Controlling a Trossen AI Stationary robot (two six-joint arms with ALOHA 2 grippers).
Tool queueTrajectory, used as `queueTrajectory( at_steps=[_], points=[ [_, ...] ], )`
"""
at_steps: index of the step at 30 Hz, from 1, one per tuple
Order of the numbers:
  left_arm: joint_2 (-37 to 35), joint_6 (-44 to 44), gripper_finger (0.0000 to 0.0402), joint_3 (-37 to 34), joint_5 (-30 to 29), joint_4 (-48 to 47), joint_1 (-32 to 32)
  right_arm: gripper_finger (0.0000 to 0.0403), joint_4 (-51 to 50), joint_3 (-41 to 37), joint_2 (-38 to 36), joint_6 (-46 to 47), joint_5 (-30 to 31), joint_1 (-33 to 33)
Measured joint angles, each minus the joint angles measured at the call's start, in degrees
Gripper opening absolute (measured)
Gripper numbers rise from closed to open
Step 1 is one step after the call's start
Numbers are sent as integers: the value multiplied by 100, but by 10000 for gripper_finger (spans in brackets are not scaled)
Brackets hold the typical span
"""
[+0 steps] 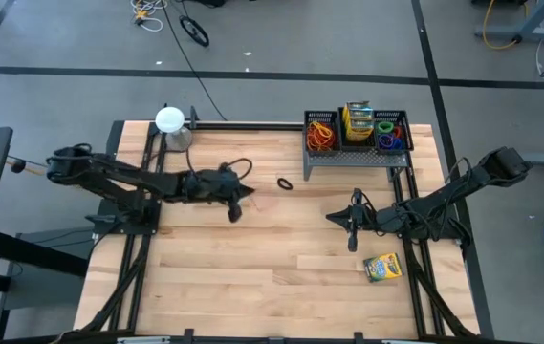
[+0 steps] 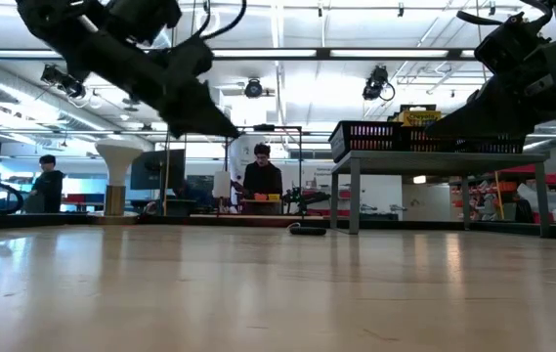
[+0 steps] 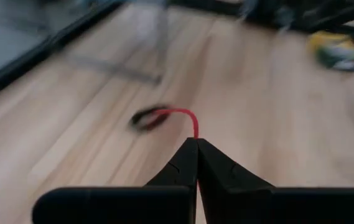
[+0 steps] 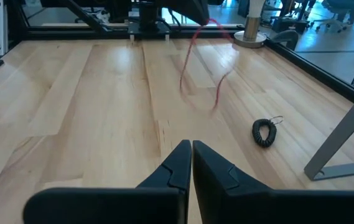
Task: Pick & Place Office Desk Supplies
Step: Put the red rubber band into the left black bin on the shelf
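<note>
Motion blur smeared the red rubber band (image 4: 203, 61) and the dark loop (image 3: 147, 119) on the table, the crayon box (image 3: 337, 50) showed only as a yellow-green smudge, and the rack (image 2: 424, 139) hid its contents.

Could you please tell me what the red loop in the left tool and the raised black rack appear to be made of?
The red loop looks like thin rubber: it hangs limp and bent from the shut left tool. The black rack seems to be slotted baskets, probably moulded plastic: light shows through its walls, and it stands on thin grey legs.
</note>
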Motion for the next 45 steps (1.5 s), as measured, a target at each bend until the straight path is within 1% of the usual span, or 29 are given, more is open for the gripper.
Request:
queueTrajectory(
  at_steps=[4,6,12,15,19,22,26,30,33,35,37,40,45],
  points=[
    [686,491,6,0,124,1283,-227,25,-2,0,0,5,0,-8],
    [1151,661,6,-2,159,1925,-283,25,-2,0,0,10,-2,-9],
    [2616,876,6,21,735,4205,-303,25,16,0,52,200,-104,-9],
    [3186,896,6,146,956,4977,-303,25,229,0,287,199,-116,-9],
    [3630,1063,6,380,1263,5207,-307,25,1237,12,944,-135,-174,-15],
    [3768,1089,6,523,1267,5211,-357,25,1841,91,1559,-326,-340,-13],
    [3819,1118,6,575,1267,5224,-427,25,1950,426,2421,-336,-425,-114],
    [3819,1181,7,575,1226,5225,-472,40,1952,978,3308,-238,-901,-381],
    [3819,1209,7,575,1191,5219,-493,71,1959,1425,3896,-236,-935,-517],
    [3819,1243,7,575,1153,5210,-499,98,1952,1680,4197,-231,-941,-599],
    [3820,1251,7,575,1149,5176,-497,129,1962,1874,4410,-124,-1074,-666],
    [3819,1251,7,573,1145,5144,-498,177,1955,2029,4545,46,-1362,-732],
    [3819,1254,7,573,1108,5127,-495,247,2090,2044,4544,369,-1394,-727]
  ],
)
